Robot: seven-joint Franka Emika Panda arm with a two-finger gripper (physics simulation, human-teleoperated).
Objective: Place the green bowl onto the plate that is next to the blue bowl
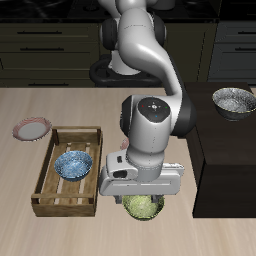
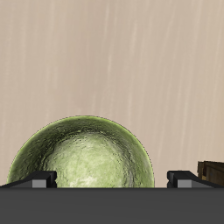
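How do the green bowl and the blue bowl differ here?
The green bowl is yellow-green and stands on the bare table near its front edge; the blue bowl is light blue and white and sits inside the wooden tray. The gripper hangs over the green bowl, not the blue. Both are small, round and upright.

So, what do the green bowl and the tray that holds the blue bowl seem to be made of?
The green bowl looks like glazed ceramic: its mottled inside shines. The tray looks like unpainted wood: brown slatted walls, matte. Being renders, both stay guesses.
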